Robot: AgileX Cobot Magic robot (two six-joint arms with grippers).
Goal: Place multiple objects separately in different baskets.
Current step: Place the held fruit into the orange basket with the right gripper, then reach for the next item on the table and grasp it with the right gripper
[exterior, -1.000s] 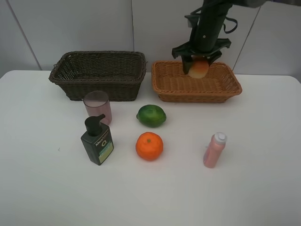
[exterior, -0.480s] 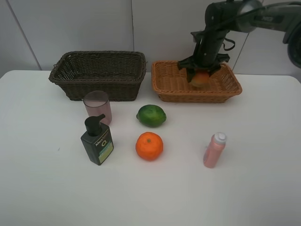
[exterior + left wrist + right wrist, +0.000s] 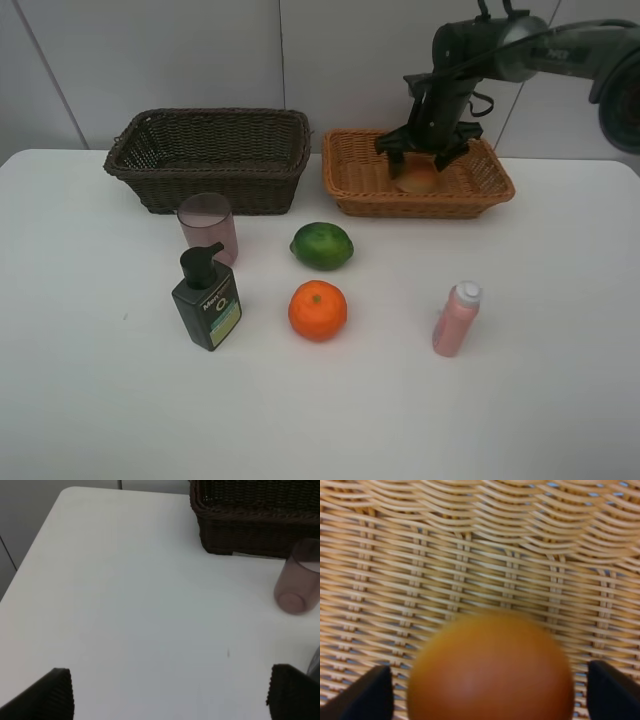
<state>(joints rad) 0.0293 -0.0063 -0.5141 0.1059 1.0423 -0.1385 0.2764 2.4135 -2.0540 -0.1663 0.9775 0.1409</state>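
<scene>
"Where's the peach [image 3: 417,181]?"

"Lying on the floor of the tan wicker basket [image 3: 420,206], right under the right arm. The right fingers [image 3: 367,692] stand wide on either side of it with wicker showing in the gaps, so they're gripping nothing."

"Why that basket?"

"My guess is that the fruit goes there, so the lime [image 3: 322,245] and the orange [image 3: 318,310], out on the table [image 3: 560,400], would belong with it."

"And the other arm?"

"The left fingers [image 3: 50,695] are spread wide and empty over bare table, near the dark brown basket [image 3: 210,185] and the pink cup [image 3: 208,225]. It looks well placed for the cup, which stands just in front of that basket."

"The bottles?"

"Both upright on the table: the dark green pump bottle [image 3: 206,305] just in front of the cup, the pink bottle [image 3: 456,320] well apart on the right."
</scene>
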